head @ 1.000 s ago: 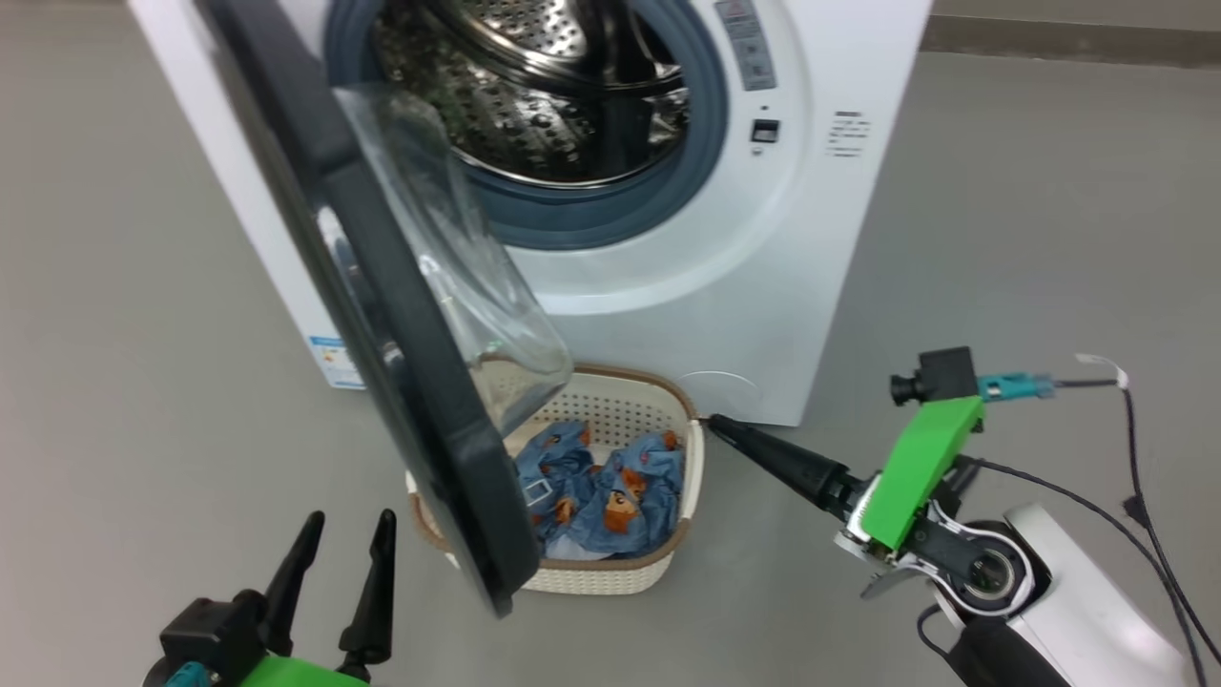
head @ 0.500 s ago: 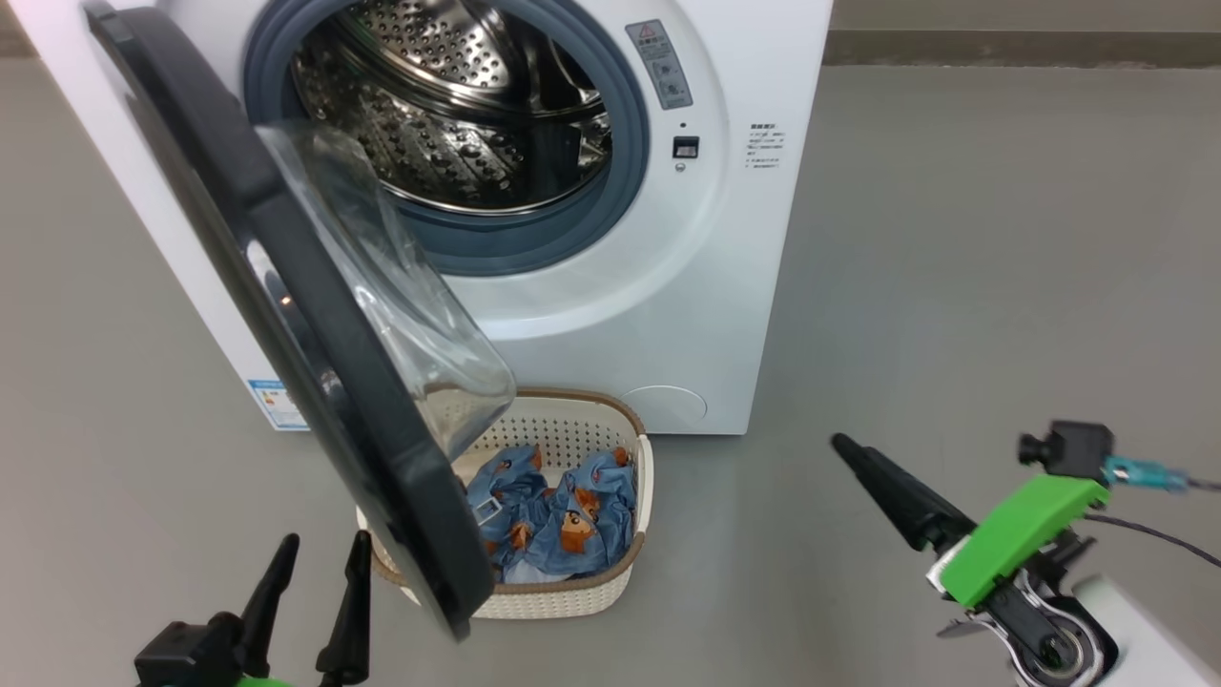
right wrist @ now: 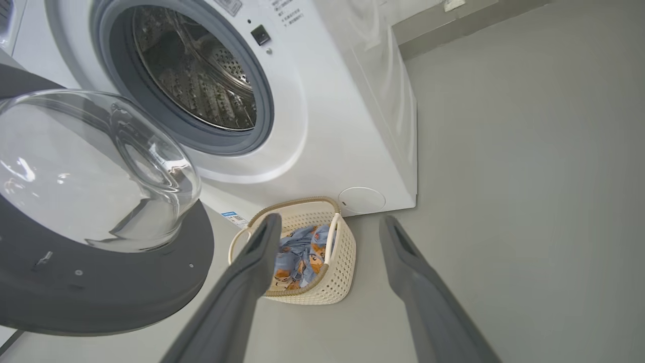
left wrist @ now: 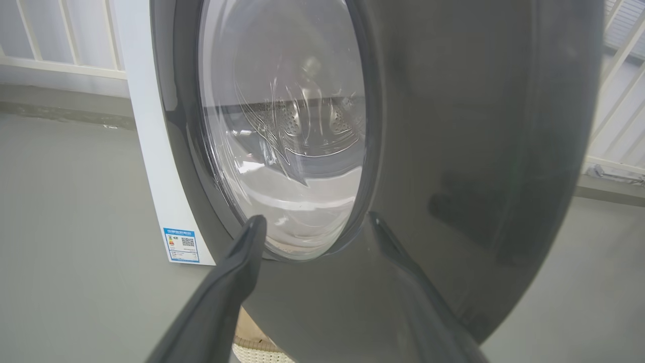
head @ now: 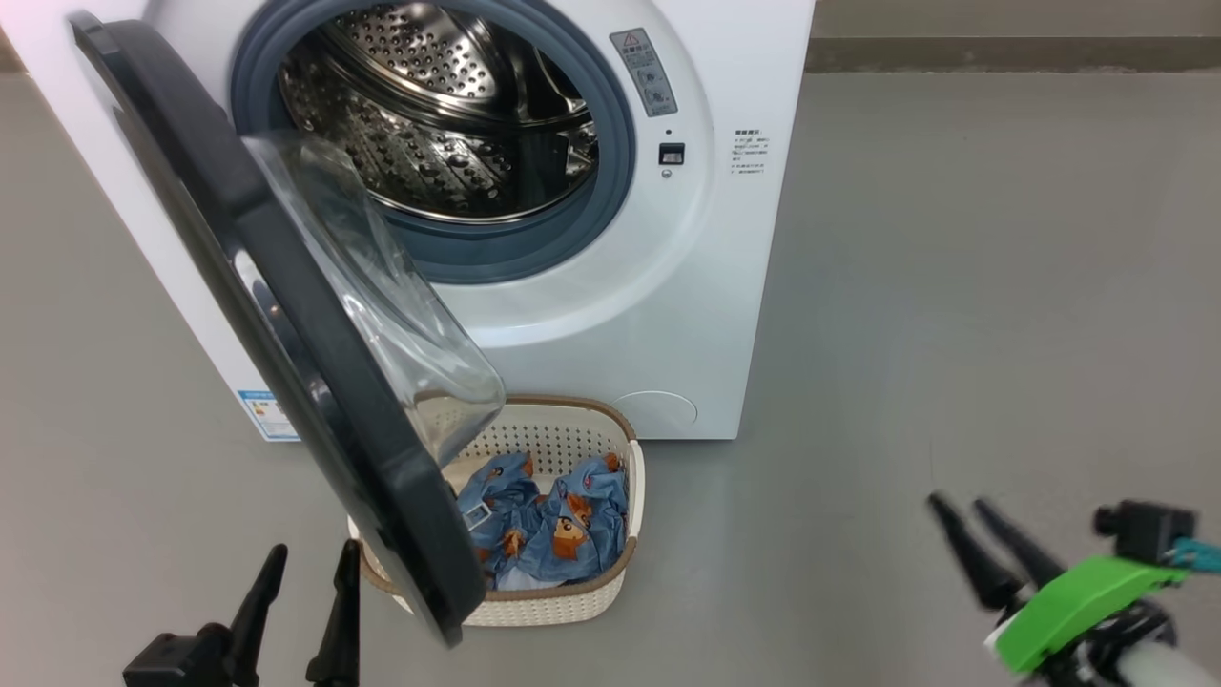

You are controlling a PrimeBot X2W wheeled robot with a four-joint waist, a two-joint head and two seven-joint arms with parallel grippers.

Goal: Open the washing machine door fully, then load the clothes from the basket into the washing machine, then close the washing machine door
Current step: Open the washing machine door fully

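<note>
Wrist views show two sides of the washing machine door. From the left wrist you see its shiny black outside with the round glass in the middle, very close, and a small blue label sticker low on the side of the washing machine. From the right wrist you see the inside, where the clear glass bowl bulges out, and the steel drum full of little holes.

The door stands part way open and swings out to the left. Its bottom edge hangs over the left part of the basket. The basket sits on the grey floor right in front of the machine, with the blue bear clothes heaped inside.

The left gripper has its fingers spread wide and holds nothing. It is just beside the door's bottom edge, and the basket is on the other side of the door. The right gripper is spread wide too, with nothing in it, well to the right of the basket.
</note>
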